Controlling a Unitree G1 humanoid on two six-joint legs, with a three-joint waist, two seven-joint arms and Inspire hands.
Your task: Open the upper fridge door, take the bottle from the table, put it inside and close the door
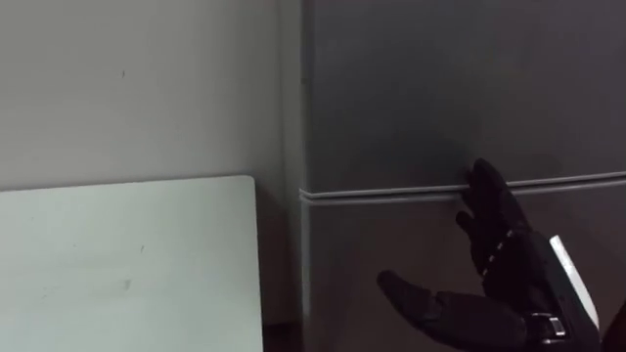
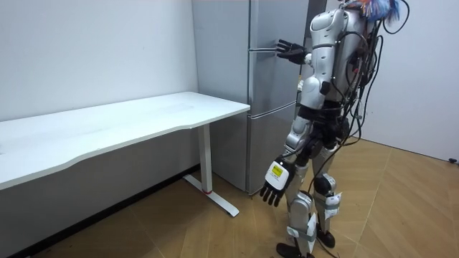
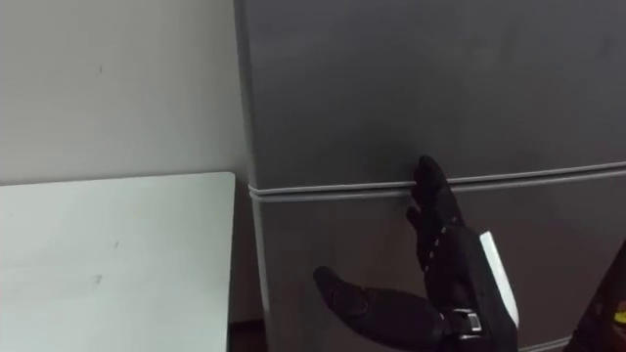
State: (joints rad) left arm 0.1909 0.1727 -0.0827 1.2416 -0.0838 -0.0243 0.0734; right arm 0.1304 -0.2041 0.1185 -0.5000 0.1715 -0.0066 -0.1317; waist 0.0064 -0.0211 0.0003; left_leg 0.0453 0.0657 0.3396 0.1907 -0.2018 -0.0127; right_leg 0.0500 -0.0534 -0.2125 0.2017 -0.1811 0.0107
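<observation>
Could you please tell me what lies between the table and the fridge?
Nothing: in both eye views just a narrow bare gap separates the table from the fridge, with wall behind it.

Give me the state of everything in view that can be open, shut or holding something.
Upper fridge door: shut.
Lower fridge door: shut.
Right robot hand: open, holding nothing, raised with its fingertips at the seam between the two doors.
Left robot hand: open, holding nothing, hanging by the robot's side.
</observation>
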